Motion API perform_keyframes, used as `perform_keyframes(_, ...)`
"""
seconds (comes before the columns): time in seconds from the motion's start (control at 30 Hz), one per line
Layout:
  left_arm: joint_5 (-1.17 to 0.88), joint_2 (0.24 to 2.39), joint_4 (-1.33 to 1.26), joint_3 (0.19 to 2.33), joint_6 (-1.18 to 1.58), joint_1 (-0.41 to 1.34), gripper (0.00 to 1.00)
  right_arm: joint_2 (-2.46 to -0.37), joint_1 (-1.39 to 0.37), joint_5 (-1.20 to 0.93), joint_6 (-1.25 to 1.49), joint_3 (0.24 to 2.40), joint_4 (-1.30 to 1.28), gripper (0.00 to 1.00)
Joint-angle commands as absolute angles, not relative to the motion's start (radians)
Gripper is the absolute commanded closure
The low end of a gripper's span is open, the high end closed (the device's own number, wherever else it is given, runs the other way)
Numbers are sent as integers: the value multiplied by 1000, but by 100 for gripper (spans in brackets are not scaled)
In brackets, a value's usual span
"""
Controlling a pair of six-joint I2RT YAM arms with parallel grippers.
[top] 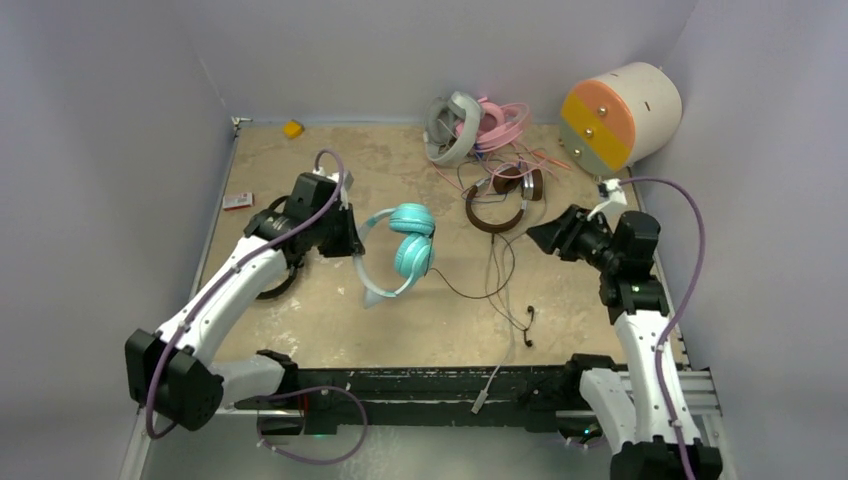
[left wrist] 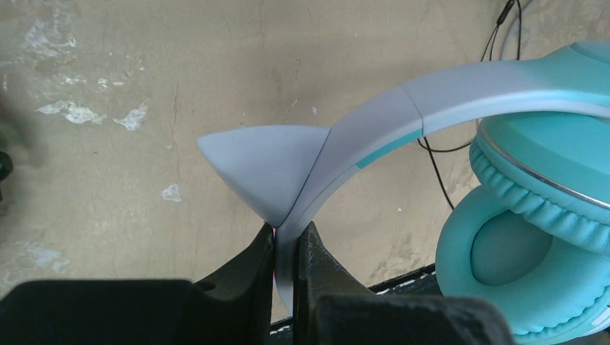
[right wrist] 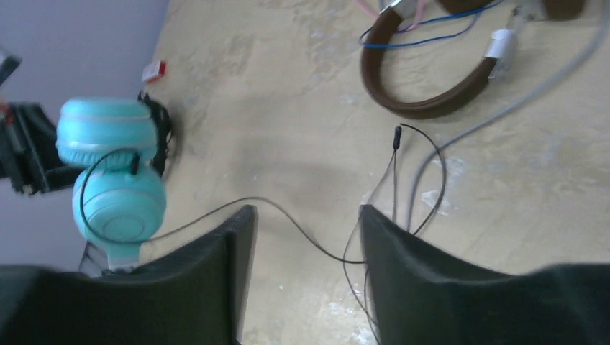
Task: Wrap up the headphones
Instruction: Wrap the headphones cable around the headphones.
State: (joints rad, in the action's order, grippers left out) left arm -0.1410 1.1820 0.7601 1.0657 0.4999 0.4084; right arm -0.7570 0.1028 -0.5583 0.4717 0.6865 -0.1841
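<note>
In the top view, the teal-and-white headphones (top: 410,250) were held near the middle of the table (top: 300,330), pinched at the headband by the left gripper (top: 352,240). Their thin black cable (top: 470,295) was trailed loosely to the right, close to the cords of the brown headphones (top: 505,205). A snag with those cords could be caused if the cable were pulled without being gathered. The right gripper (top: 538,235) was seen just beside this cable, with nothing in it. A black pair (top: 275,285) was largely hidden under the left arm, so its cable could not be traced.

In the left wrist view, the fingers (left wrist: 259,266) were closed tight on the narrow grey headband (left wrist: 374,122), just below a pointed ear (left wrist: 262,169). The grip was thin and off-centre, so a twist or slip could be brought on by the weight of the ear cups (left wrist: 532,237). The lower cup was cut off by the frame edge.

In the right wrist view, the right gripper (right wrist: 306,223) was shown with its fingers (right wrist: 241,244) moderately apart and empty. The cable (right wrist: 309,248) was seen below the gap. So fine a cable could be missed or pinched only at the tip. Whether it touched either finger could not be told.
</note>
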Motion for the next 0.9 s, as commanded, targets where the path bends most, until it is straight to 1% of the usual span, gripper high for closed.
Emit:
perform_keyframes(0.0, -193, 1247, 696, 1159, 597, 412, 100, -815, -42, -609, 389, 688, -133, 26)
perform_keyframes(0.03, -199, 1260, 693, 1166, 595, 415, 100, -831, -83, -606, 381, 691, -123, 17)
perform_keyframes(0.1, -190, 1275, 674, 1169, 586, 430, 100, -868, -159, -589, 367, 708, -112, 3)
perform_keyframes(0.13, -175, 1280, 667, 1168, 580, 442, 100, -891, -197, -579, 356, 721, -112, 1)
perform_keyframes(0.37, -6, 1328, 669, 1149, 551, 551, 100, -1011, -392, -492, 337, 793, -62, 1)
perform_keyframes(0.43, 59, 1321, 652, 1136, 562, 578, 100, -1041, -439, -456, 333, 812, -57, 1)
perform_keyframes(0.53, 105, 1295, 618, 1117, 576, 605, 100, -1094, -498, -431, 356, 829, -32, 1)
perform_keyframes(0.6, 126, 1286, 606, 1110, 581, 615, 100, -1120, -517, -456, 384, 825, -9, 1)
perform_keyframes(0.67, 137, 1285, 602, 1105, 582, 624, 100, -1142, -531, -489, 431, 803, 69, 1)
perform_keyframes(0.87, 106, 1274, 565, 1072, 612, 633, 100, -1222, -555, -521, 589, 745, 251, 1)
